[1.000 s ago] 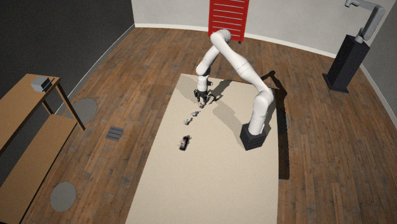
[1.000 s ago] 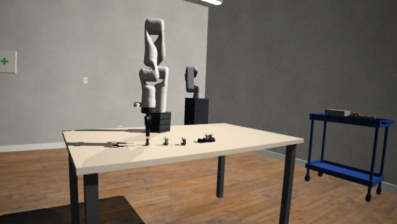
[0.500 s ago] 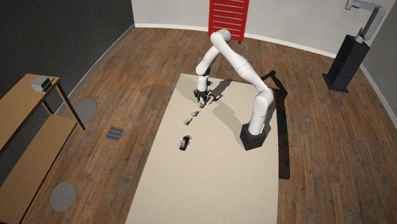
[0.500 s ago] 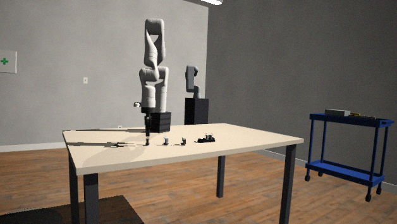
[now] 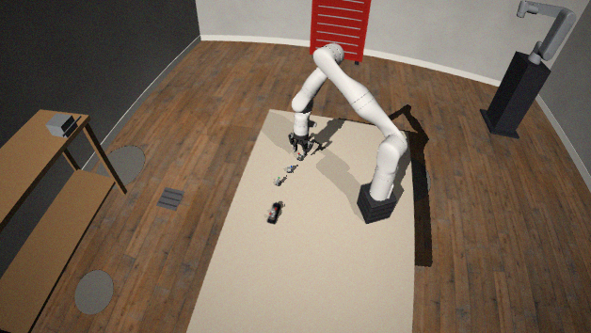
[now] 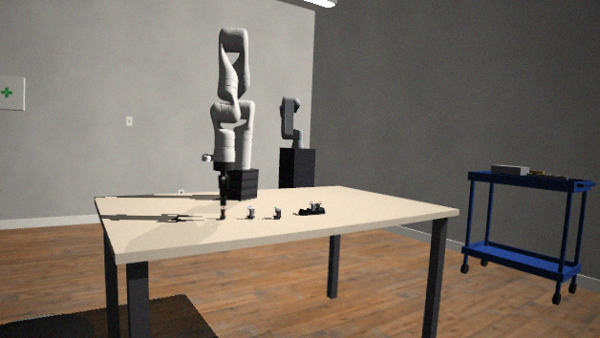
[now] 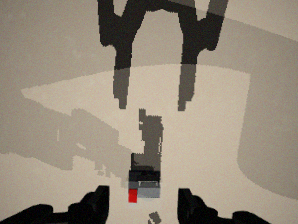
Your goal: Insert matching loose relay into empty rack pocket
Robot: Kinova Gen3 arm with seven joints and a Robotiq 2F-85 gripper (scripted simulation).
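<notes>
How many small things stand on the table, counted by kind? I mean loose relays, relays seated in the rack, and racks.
Loose relays: 3
Relays in the rack: 2
Black rack: 1
Total: 6

Looking down past your gripper [image 7: 144, 211], its two black fingers stand part-way apart at the bottom of the frame. Between them, on the pale table [image 7: 220, 136], sits a small relay [image 7: 144, 184] showing a red patch on its left side. The gripper's shadow [image 7: 160, 23] falls across the table further ahead.
</notes>
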